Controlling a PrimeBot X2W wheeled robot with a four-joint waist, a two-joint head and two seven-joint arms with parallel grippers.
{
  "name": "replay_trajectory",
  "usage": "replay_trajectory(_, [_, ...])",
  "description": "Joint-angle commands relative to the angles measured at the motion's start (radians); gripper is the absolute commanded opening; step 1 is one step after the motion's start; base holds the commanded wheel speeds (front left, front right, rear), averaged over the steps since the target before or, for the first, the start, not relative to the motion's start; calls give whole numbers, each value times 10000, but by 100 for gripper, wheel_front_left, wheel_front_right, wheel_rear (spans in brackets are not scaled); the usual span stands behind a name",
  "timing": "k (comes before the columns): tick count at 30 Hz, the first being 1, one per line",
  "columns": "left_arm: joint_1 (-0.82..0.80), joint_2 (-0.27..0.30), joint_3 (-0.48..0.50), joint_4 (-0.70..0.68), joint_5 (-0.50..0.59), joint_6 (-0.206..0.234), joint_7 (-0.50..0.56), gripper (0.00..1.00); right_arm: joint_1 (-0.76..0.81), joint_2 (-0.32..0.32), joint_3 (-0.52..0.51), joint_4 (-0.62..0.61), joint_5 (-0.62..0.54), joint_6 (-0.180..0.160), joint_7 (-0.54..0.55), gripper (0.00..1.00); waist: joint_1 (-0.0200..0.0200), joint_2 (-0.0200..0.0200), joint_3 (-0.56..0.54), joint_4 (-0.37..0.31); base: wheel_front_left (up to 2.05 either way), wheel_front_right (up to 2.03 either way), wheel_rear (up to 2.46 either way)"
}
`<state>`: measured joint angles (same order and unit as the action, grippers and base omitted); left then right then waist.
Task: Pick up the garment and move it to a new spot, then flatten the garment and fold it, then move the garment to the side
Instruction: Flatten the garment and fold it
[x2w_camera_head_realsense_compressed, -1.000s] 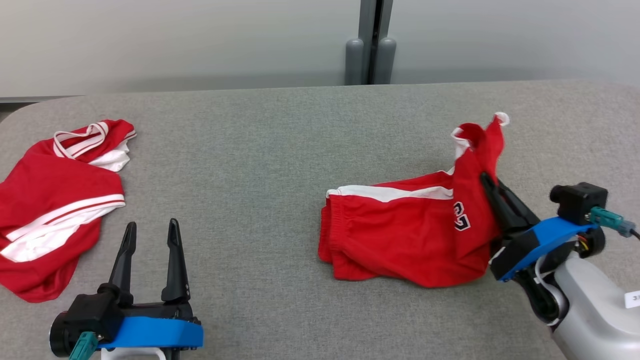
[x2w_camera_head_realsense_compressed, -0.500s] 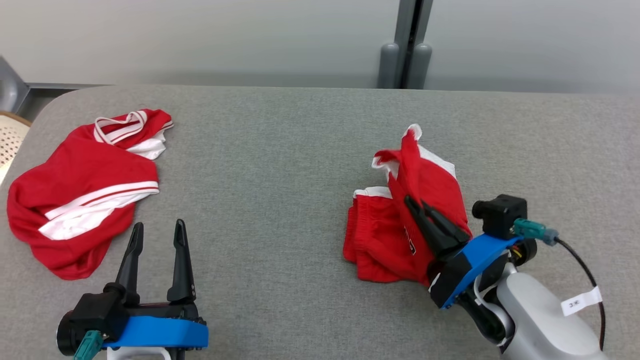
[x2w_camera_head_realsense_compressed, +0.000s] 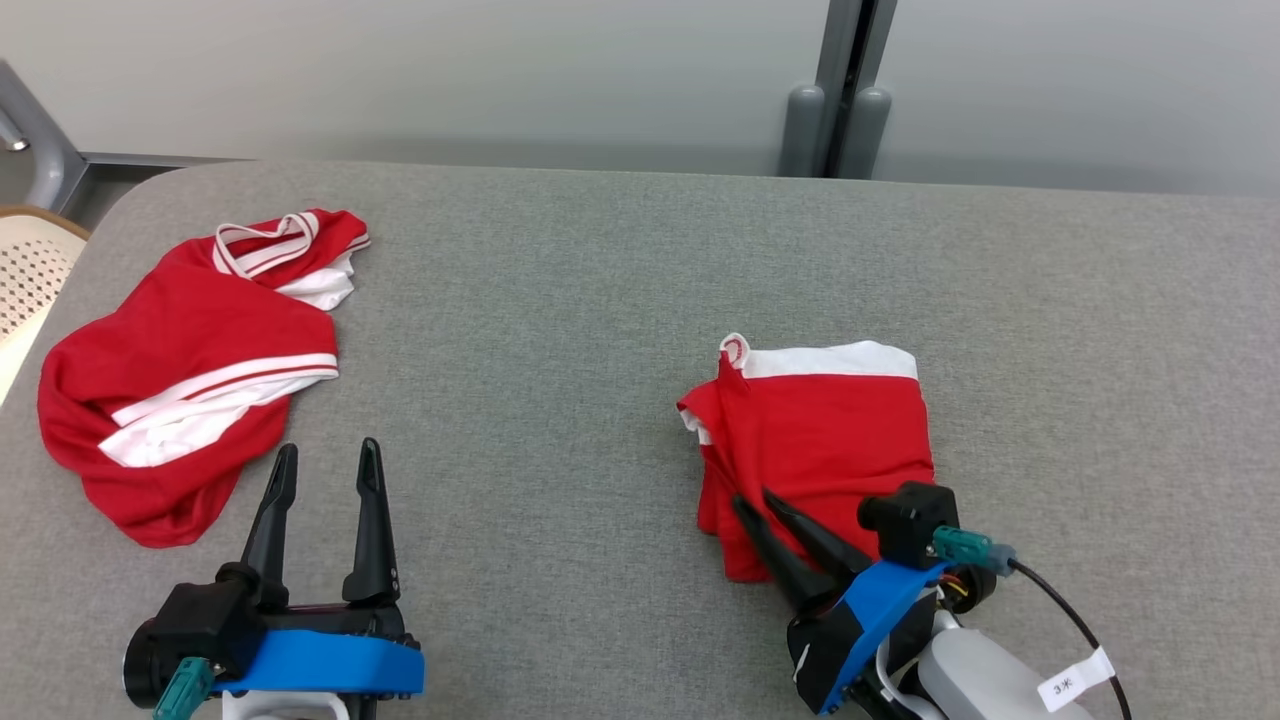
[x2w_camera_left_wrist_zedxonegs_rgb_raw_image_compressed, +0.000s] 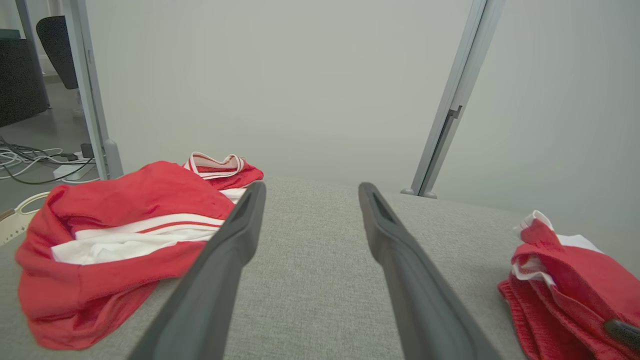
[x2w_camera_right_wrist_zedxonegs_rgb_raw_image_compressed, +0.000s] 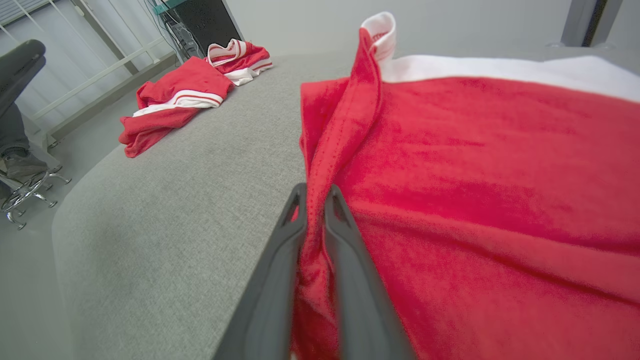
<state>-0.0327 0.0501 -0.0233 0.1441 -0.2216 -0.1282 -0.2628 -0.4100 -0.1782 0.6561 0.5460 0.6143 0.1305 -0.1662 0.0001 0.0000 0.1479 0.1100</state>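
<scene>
The garment (x2w_camera_head_realsense_compressed: 820, 440), red with a white band along its far edge, lies folded into a rough square on the grey worktop (x2w_camera_head_realsense_compressed: 560, 300). It sits on the worktop's right half, nearer the front edge than the back. A small white-edged loop sticks up at the garment's far left corner. Its left side is bunched into a raised ridge of cloth that runs toward the worktop's front. The right pincer (x2w_camera_head_realsense_compressed: 755, 500) lies low at the worktop's front right, at the garment's near left corner, its fingers pointing away from the front edge and a little left. In the right wrist view its two dark fingers stand almost together with that red ridge between them, so it is pinching a fold of the garment. The left pincer (x2w_camera_head_realsense_compressed: 328, 452) is at the worktop's front left, spread wide, its fingers pointing toward the back edge with bare grey surface between them. A heap (x2w_camera_head_realsense_compressed: 190, 380) of red cloth with white stripes lies crumpled at the worktop's left end, well apart from the garment. Behind the worktop's back edge stands a pale wall with a grey post (x2w_camera_head_realsense_compressed: 850, 90) right of the middle. Off the worktop's left end shows part of a pale holed thing (x2w_camera_head_realsense_compressed: 30, 280); I cannot tell what it is. A black cable with a white tag (x2w_camera_head_realsense_compressed: 1075, 680) trails from the right wrist at the worktop's front right.
</scene>
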Motion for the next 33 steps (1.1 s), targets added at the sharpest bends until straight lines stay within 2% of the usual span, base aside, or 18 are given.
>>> replay_trajectory(1, [-97, 7, 4, -8, 13, 51, -30, 100, 140, 11, 97, 34, -186, 5, -261, 100, -1, 0, -7, -85, 0, 0, 0])
replay_trajectory(8, [-147, 8, 168, 15, 127, 41, -30, 100, 370, -151, -393, -456, -673, 5, -943, 100, -1, 0, -55, -567, 0, 0, 0])
replay_trajectory(14, [-104, 7, 268, 8, 224, 20, -29, 100, 1059, -324, -2020, -1960, -1465, 5, -998, 100, -1, 0, -203, -1055, 0, 0, 0])
replay_trajectory(20, [3, 8, 424, 36, 406, 22, -30, 100, 2062, -88, -3806, -3191, -2394, 5, -995, 100, -1, 0, -421, -1500, 0, 0, 0])
replay_trajectory(24, [80, 7, 535, 49, 648, 209, -30, 100, 2597, 66, -4684, -3593, -2706, 5, -995, 100, -1, 0, -580, -1715, 0, 0, 0])
replay_trajectory(33, [470, 8, 706, 81, 1206, 505, -30, 100, 3778, 513, -5623, -4117, -3509, 5, -995, 100, -1, 0, -1069, -1824, 0, 0, 0])
